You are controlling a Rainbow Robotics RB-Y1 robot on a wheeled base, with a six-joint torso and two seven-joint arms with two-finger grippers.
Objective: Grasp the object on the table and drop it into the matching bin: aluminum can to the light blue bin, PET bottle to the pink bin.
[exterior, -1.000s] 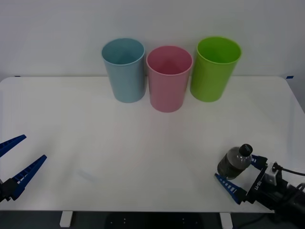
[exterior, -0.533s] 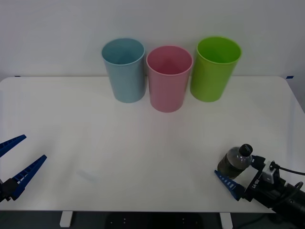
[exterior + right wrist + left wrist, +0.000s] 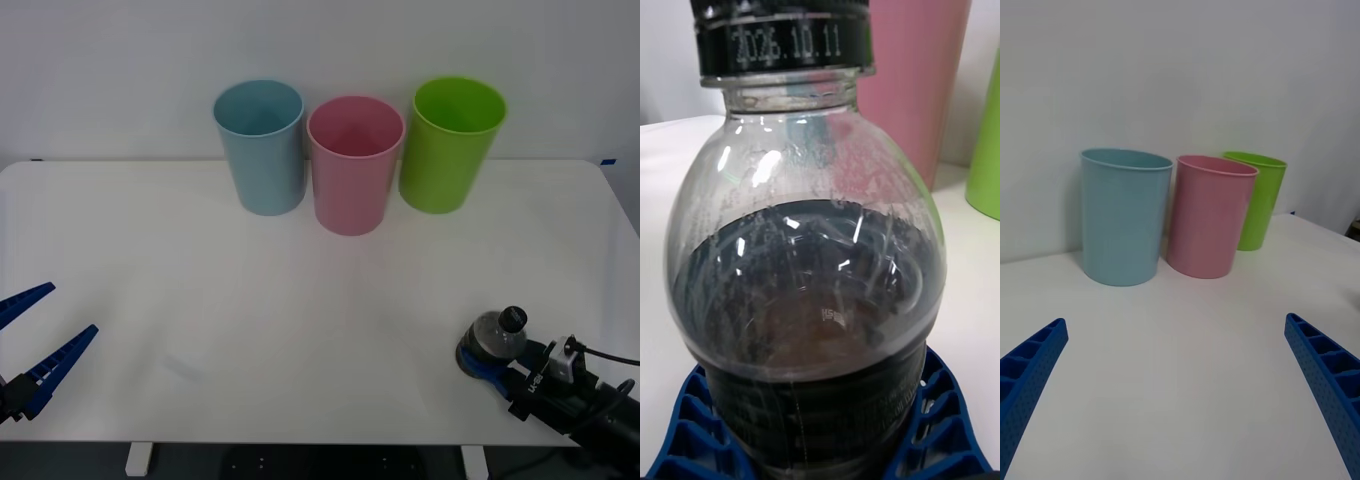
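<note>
We counted three bins on the desk: one light blue bin, one pink bin and one lime green bin. We saw one PET bottle, and we counted two grippers, left gripper and right gripper.

A plain white wall runs behind everything, bare and evenly lit. Small bits of blue tape sit at its foot. The light is soft, with faint shadows.

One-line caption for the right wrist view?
Right tool cradling the bottle on the table, pink bin behind.
</note>
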